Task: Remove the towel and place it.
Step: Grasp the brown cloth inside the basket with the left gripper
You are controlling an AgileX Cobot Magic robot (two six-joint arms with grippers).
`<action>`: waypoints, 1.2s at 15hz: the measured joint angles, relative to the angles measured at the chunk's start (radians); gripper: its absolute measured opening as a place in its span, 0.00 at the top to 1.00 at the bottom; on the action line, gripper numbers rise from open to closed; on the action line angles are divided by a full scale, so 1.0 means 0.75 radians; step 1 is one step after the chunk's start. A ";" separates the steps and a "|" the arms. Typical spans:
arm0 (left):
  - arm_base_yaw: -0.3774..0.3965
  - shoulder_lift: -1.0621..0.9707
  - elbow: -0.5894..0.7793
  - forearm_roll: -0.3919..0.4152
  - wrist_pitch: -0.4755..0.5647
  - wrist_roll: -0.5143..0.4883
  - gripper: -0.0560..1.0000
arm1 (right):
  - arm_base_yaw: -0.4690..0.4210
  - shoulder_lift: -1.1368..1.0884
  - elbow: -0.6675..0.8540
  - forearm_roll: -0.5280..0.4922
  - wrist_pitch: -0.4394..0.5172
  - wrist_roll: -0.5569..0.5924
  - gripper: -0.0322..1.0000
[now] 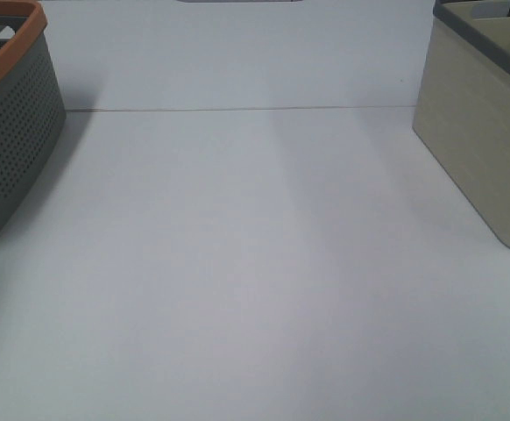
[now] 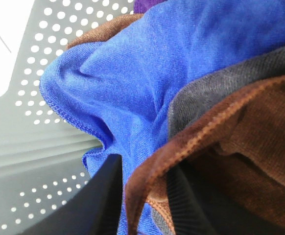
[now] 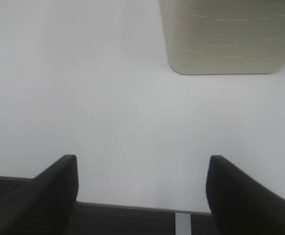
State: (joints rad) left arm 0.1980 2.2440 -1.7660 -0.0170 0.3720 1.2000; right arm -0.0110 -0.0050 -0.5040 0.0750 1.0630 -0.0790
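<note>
Brown towel (image 2: 240,147) lies beside a blue cloth (image 2: 132,73) inside the perforated grey basket (image 2: 44,147), its hem pinched by the left gripper (image 2: 145,205). Wide open and empty, the right gripper (image 3: 141,196) hangs above the table (image 3: 83,98).

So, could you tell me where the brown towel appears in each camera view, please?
Exterior high: not visible.
Left wrist: the brown towel lies close to the camera, against a blue cloth.
Right wrist: not in it.
Shared landmark: the grey perforated basket, in exterior high and left wrist.
</note>
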 joint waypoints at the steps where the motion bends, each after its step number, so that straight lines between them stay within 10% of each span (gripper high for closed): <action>1: 0.000 0.000 0.000 0.000 -0.001 0.000 0.66 | 0.000 0.000 0.000 0.000 0.000 0.000 0.35; 5: 0.000 0.000 0.000 0.000 0.005 -0.001 0.94 | 0.000 0.000 0.000 0.000 0.000 0.000 0.35; 12: 0.000 -0.193 0.000 0.023 0.121 -0.013 0.95 | 0.000 0.000 0.000 0.000 0.000 0.000 0.35; 18: 0.000 -0.581 0.000 0.023 0.500 -0.197 0.95 | 0.000 0.000 0.000 0.000 0.000 0.000 0.35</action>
State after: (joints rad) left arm 0.1980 1.8080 -1.7660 0.0000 0.7470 1.0520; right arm -0.0110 -0.0050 -0.5040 0.0750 1.0630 -0.0790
